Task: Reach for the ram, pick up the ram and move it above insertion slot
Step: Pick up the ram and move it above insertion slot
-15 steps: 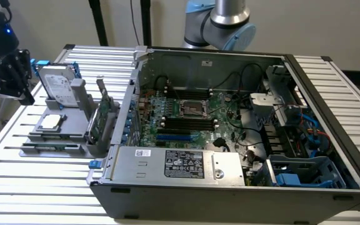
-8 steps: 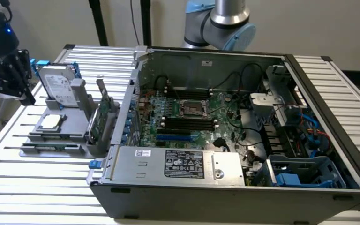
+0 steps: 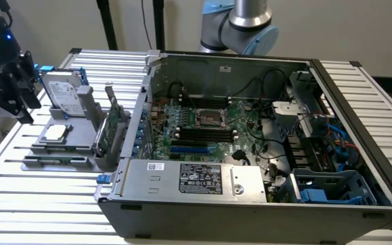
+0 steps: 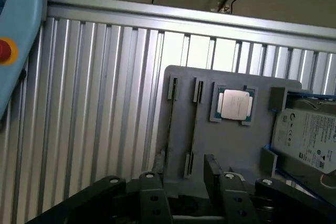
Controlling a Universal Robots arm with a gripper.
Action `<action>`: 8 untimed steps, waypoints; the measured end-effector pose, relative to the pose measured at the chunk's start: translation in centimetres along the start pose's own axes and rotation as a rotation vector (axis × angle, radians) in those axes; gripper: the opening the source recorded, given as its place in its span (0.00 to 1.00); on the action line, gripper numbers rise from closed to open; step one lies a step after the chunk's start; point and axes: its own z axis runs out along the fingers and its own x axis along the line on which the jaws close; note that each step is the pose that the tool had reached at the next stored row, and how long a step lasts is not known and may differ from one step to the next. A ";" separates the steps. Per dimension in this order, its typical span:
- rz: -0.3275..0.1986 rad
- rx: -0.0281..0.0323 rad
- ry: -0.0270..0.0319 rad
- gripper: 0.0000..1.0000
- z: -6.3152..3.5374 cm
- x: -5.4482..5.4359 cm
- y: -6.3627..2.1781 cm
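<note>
The gripper (image 3: 14,89) hangs at the exterior view's left, fingers (image 4: 211,177) half open, holding nothing. The ram (image 4: 192,127) seems to sit on edge in the grey holder (image 4: 247,145) beside the CPU (image 4: 233,103), just ahead, its long axis in line with their gap

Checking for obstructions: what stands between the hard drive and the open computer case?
In the exterior view, green circuit boards stand upright in the gray holder between the hard drive and the computer case.
</note>
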 end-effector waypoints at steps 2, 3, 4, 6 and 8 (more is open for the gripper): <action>0.016 0.0001 -0.0003 0.48 0.35 0.1 0.01; 0.025 0.0003 -0.0005 0.48 0.53 0.1 0.01; 0.033 0.0008 -0.0007 0.48 0.71 0.2 0.01; 0.046 0.0024 -0.0007 0.48 1.08 0.3 0.02; 0.051 0.0027 -0.0007 0.48 1.45 0.5 0.03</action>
